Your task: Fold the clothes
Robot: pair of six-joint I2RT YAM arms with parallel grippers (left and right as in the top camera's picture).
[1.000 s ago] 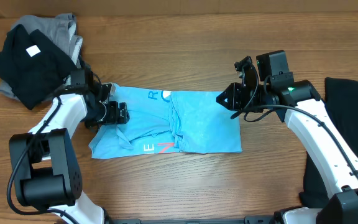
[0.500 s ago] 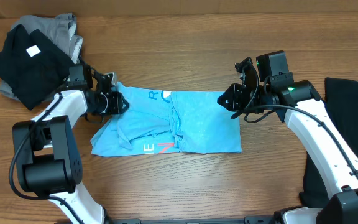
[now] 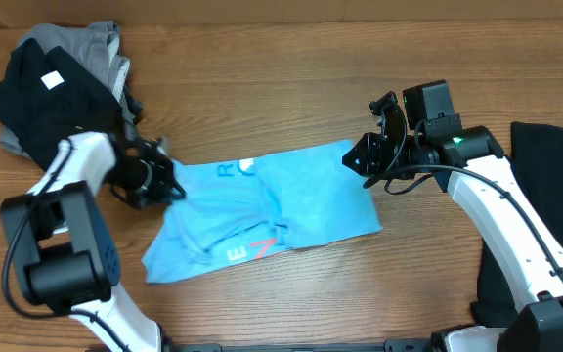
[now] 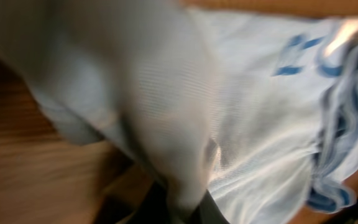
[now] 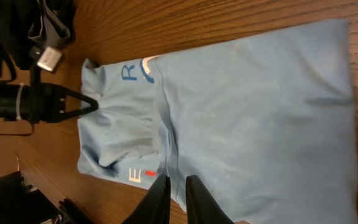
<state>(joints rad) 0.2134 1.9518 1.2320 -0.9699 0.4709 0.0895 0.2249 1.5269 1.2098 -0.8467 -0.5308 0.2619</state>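
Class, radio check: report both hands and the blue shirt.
Left hand shut on blue shirt edge. Right hand shut, empty. Nothing in the way.

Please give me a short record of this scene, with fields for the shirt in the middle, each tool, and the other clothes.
main garment: light blue T-shirt, partly folded, wrinkled, lying on the wooden table
left tool: shut on the shirt's left edge
right tool: shut, holding nothing, at the shirt's right end
other clothes, left: black T-shirt lying on a grey T-shirt
other clothes, right: black garment at the table edge
fold: not finished
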